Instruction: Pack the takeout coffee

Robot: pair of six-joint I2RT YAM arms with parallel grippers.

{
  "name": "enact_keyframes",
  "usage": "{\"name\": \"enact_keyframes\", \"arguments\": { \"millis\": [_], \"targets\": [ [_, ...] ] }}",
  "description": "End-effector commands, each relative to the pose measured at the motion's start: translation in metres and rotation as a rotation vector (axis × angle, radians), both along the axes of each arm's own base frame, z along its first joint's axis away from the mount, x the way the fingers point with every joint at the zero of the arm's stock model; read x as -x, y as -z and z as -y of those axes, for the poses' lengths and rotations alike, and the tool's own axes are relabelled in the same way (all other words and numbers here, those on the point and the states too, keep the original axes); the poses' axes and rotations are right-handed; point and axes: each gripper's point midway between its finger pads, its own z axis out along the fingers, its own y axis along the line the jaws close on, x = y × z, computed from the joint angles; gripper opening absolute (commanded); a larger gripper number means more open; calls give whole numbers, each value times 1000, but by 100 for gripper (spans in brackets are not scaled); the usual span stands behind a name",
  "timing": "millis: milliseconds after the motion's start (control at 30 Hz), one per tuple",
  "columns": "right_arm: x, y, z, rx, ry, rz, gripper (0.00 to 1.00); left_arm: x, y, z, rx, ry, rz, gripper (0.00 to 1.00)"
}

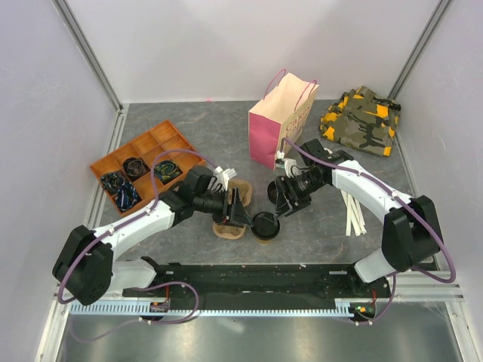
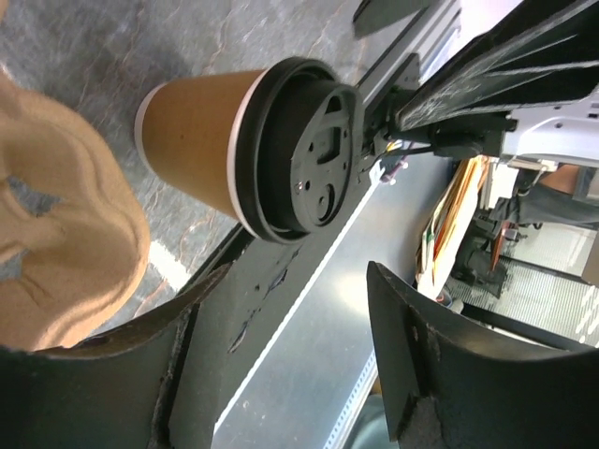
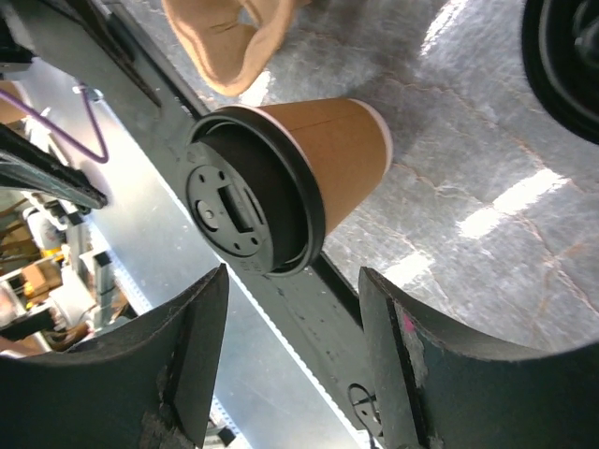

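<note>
- The coffee cup [image 1: 266, 226] is standing on the counter [image 1: 317, 234], near its front middle.
- The cup carrier [image 1: 226, 231] is lying just left of the cup.
- The left gripper [image 1: 241, 210] is hovering over the carrier, just left of the cup, and the right gripper [image 1: 275, 200] is hanging just behind the cup.
- The paper bag [image 1: 272, 132] is standing upright behind the cup, toward the back middle.
- The folded cloth [image 1: 361, 121] is lying right of the bag, in the back right corner.
- The divided tray [image 1: 162, 139] is sitting at the back left, with small items [image 1: 136, 166] lying in several compartments.
- The sticks [image 1: 353, 211] are lying at the right, partly under the right arm.
</note>
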Motion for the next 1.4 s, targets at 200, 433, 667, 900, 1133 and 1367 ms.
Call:
{"name": "enact_keyframes", "arguments": {
  "millis": [200, 433, 667, 900, 1133, 1367],
  "targets": [
    [-3, -10, -17, -105, -10, -30, 64, -2, 0, 11, 87, -41, -56, 61],
    [-6, -5, -16, -82, 4, -37, 68, -10, 3, 20, 126, -63, -91, 68],
    [-5, -2, -12, -61, 26, -35, 86, -11, 15, 22, 129, -103, -161, 80],
    [-11, -2, -5, -67, 65, -42, 89, -14, 17, 27, 157, -126, -202, 87],
    [-22, -29, 10, -188, 111, -16, 84, -21, 5, 34, 209, -121, -188, 87],
    [-21, -89, -17, -351, 79, 82, 58, -41, -19, -16, 204, -213, -99, 87]
  ]
}}
